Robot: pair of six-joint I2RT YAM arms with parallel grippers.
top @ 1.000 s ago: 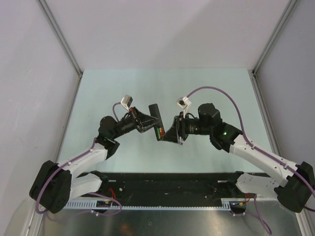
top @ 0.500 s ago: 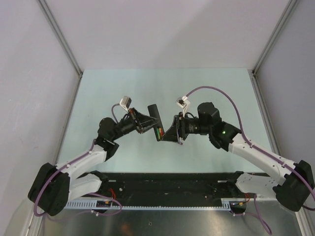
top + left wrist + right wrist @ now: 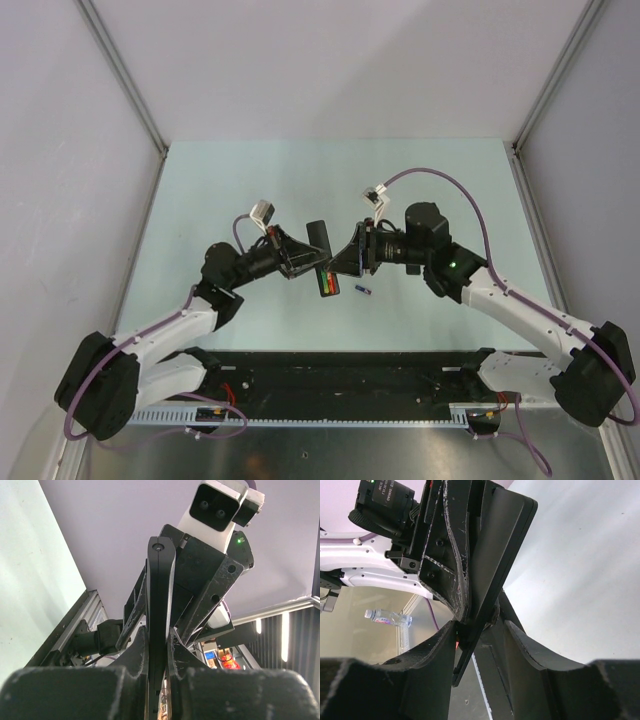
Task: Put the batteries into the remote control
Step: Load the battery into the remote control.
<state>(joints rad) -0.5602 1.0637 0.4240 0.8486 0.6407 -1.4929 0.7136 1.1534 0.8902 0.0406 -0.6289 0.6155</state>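
The remote control [image 3: 318, 240] is a slim black bar held off the table, with my left gripper [image 3: 309, 263] shut on its middle. A green battery [image 3: 322, 282] and a red battery [image 3: 330, 284] lie side by side in its recess near the lower end. A blue-purple battery [image 3: 361, 290] lies loose on the table just right of that end. My right gripper [image 3: 340, 264] meets the remote from the right. In the right wrist view its jaws [image 3: 480, 630] straddle the remote [image 3: 502, 545], with a gap on the right side. The left wrist view shows the remote [image 3: 160, 605] edge-on between my left gripper [image 3: 159, 642].
The pale green table [image 3: 220, 180] is bounded by grey walls with metal corner posts [image 3: 125, 75]. A black strip [image 3: 340, 375] with the arm bases runs along the near edge.
A blue-purple battery now lies on the table beside the remote's lower end. My right gripper has shifted slightly up, and its jaws have narrowed. The left grip is unchanged.
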